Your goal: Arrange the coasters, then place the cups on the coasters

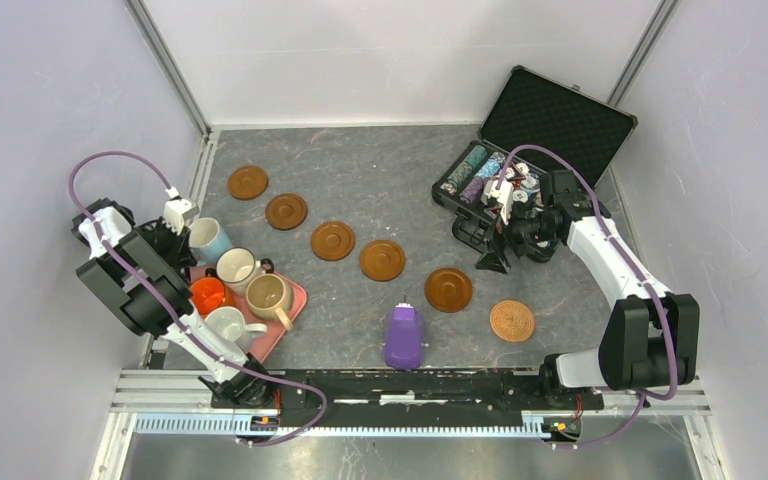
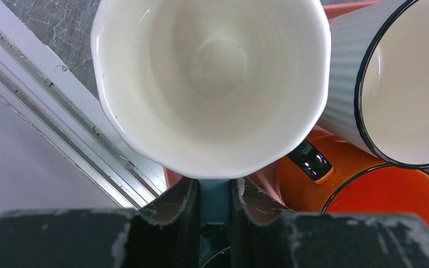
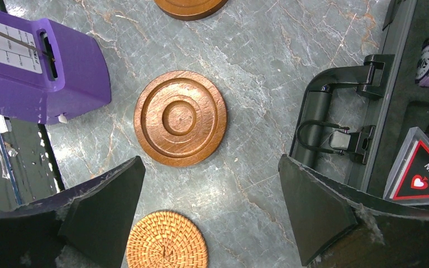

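closed tight with the left gripper (image 2: 215, 187) at bottom centre of wrist view, pinching the teal handle of the light blue cup (image 2: 212, 84). upright, mouth up, handle toward lower frame, at pink tray (image 1: 295, 300), left of top view, beside orange cup (image 2: 391, 206) and ribbed cream cup (image 2: 341, 72). spread wide on nothing with the right gripper (image 3: 209, 162), over dark coaster (image 3: 180, 118), flat. woven coaster (image 3: 167, 240) bottom centre. lined up with four more diagonally, upper left to lower right of top view.

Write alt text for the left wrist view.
Left gripper shut on the teal handle of a white-lined light blue mug, seen from above. To its right stand a ribbed cream mug with a dark rim and an orange mug.
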### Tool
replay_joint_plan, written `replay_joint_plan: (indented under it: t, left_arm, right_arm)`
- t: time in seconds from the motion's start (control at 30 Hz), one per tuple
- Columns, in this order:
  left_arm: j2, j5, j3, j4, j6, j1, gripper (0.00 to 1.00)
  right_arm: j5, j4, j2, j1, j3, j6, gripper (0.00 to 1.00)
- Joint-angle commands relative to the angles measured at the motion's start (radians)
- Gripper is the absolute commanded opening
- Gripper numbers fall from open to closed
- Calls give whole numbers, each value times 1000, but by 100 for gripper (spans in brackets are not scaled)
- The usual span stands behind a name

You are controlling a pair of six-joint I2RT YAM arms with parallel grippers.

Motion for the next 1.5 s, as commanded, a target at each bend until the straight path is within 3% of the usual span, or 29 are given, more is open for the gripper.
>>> replay_joint_plan:
  t: [0.0,0.4,0.73,1.13,1.47]
  left_arm:
    - [-66,164,34,16,-65,13,2]
    - [-88,295,196,15,-187,-5,2]
    - [33,180,439,35,-339,-176,3]
    - [334,75,812,11,-423,-356,6]
    - [431,7,856,56,-407,-367,7]
  right_arm:
    - [-25,16,4,-8,8,-2,98]
    - [-61,-8,29,-51,85,-12,98]
    - [-90,50,41,-59,40,6,98]
    - [-78,66,46,-63,4,-33,98]
    - [-87,129,63,-63,-49,-20,98]
